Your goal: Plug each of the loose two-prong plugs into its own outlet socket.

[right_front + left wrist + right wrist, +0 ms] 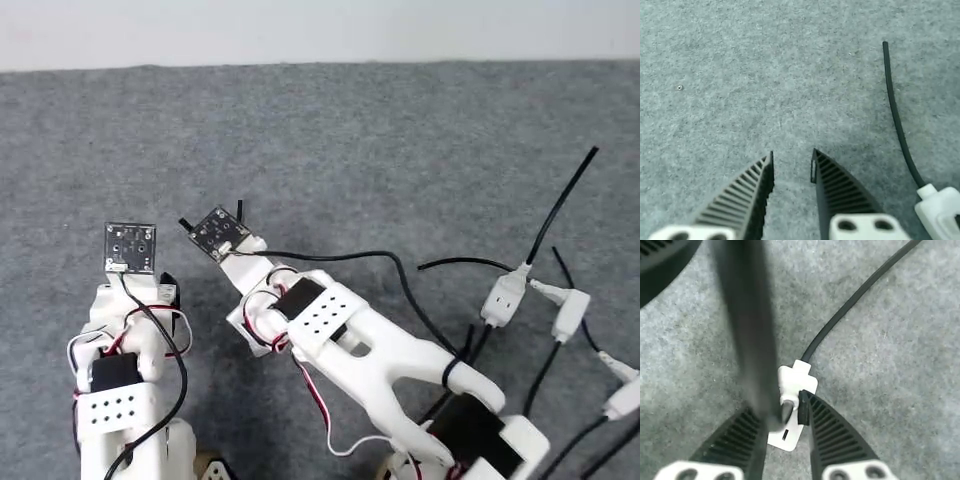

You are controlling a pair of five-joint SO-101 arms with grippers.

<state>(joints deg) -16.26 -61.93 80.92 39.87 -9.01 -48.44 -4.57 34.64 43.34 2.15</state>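
In the right wrist view my right gripper (786,407) has its jaws pressed on a white connector (796,381). One pad (827,440) touches its side, and I judge that it is pinched, not only framed. I cannot tell if this piece is a plug or a socket. Its long axis runs straight out from between the jaws, and its black cable (855,295) leaves the far end at a slant, away from the wrist. A dark blurred cord (747,315) hangs close before the camera and covers the other pad. My left gripper (792,152) is mostly closed and holds nothing; it hangs over the grey carpet (740,60). The second connector (939,212) lies to the side of one finger, apart from it and not between the jaws, and its thin cable (897,115) runs forward along the fingers' direction to a free end. So the left arm, in my opinion, needs a sideways shift toward that connector before gripping. In the high view an outlet socket (503,296) and a two-prong plug (568,310) lie just beside each other near the base of an arm, with a further plug (625,397) at the picture's edge. The carpet ahead of both wrists is open and its far edge is well away, so there is room for moving.
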